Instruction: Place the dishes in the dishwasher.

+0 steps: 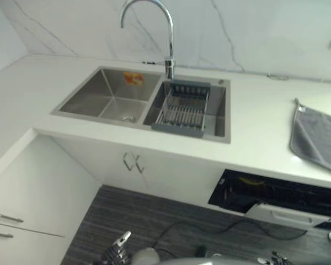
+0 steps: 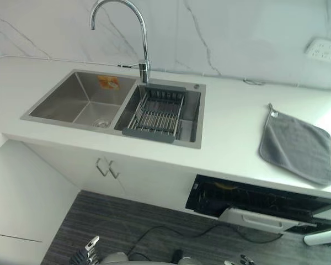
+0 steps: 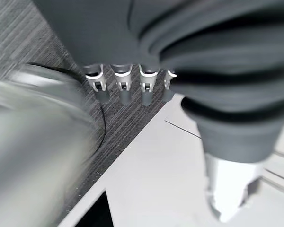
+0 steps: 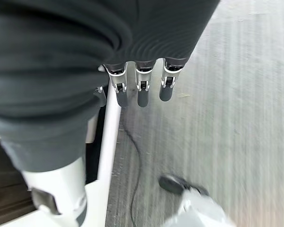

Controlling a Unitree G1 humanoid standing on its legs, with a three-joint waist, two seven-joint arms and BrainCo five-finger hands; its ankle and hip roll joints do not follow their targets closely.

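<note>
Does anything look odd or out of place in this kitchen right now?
The dishwasher under the counter stands partly open. A grey cloth lies askew near the counter's edge. No dishes are visible.

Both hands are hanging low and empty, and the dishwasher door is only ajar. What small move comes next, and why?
Probably bring the right hand up to the handle of the dishwasher door and pull it further down. The door is only partly open, so the racks are not reachable. The left hand is also empty, fingers straight. The sink rack looks empty of dishes.
</note>
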